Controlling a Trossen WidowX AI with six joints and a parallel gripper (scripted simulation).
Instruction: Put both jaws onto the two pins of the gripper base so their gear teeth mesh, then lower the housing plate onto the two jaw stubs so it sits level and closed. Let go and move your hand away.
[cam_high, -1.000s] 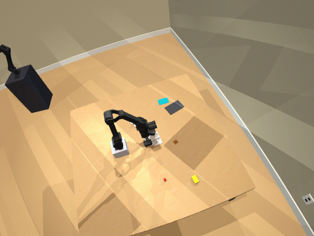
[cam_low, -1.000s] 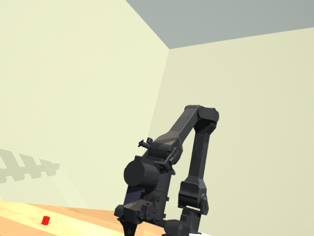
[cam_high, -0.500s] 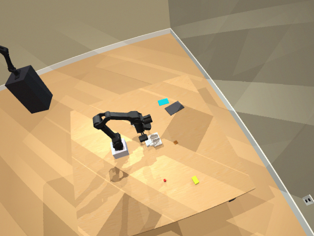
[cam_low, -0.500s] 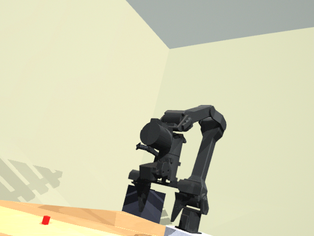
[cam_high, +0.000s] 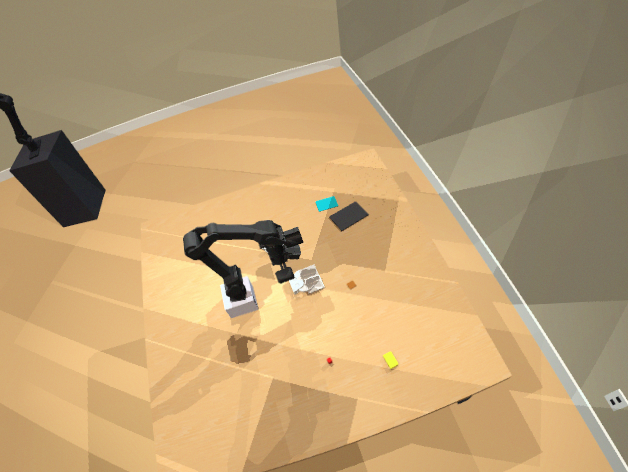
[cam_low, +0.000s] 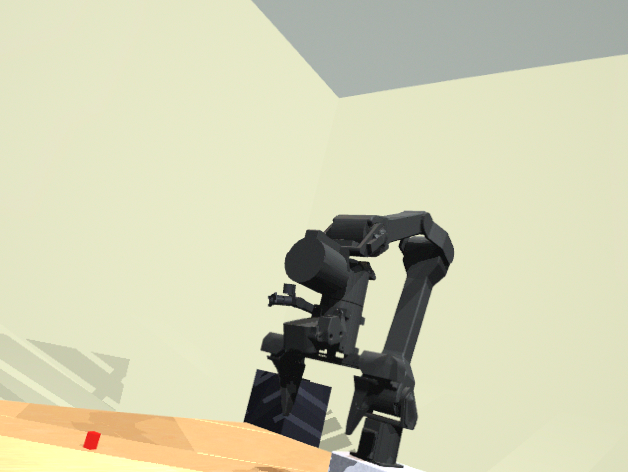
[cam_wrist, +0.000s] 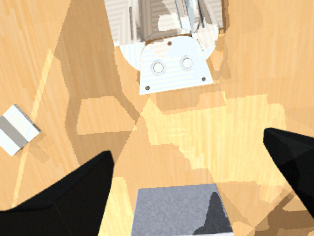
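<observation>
My gripper (cam_low: 317, 423) (cam_wrist: 186, 146) is open and empty, its fingers wide apart above the table. The white gripper base assembly (cam_high: 307, 280) lies on the table beside it, past the fingertips at the top of the wrist view. The white housing plate (cam_wrist: 175, 79) lies over the near end of the jaws, looks flat, and shows a round stub end in each of its two holes. Rounded ends of the left jaw (cam_wrist: 131, 56) and right jaw (cam_wrist: 211, 47) stick out from under it. The gear teeth and pins are hidden; the far ends are cut off.
The robot's pale base block (cam_high: 241, 304) (cam_wrist: 170, 212) stands near the assembly. A small grey-white block (cam_wrist: 17, 130) lies left in the wrist view. Also on the table are an orange piece (cam_high: 351, 284), red cube (cam_high: 329, 360) (cam_low: 91, 440), yellow block (cam_high: 390, 360), cyan plate (cam_high: 326, 204) and dark plate (cam_high: 348, 216).
</observation>
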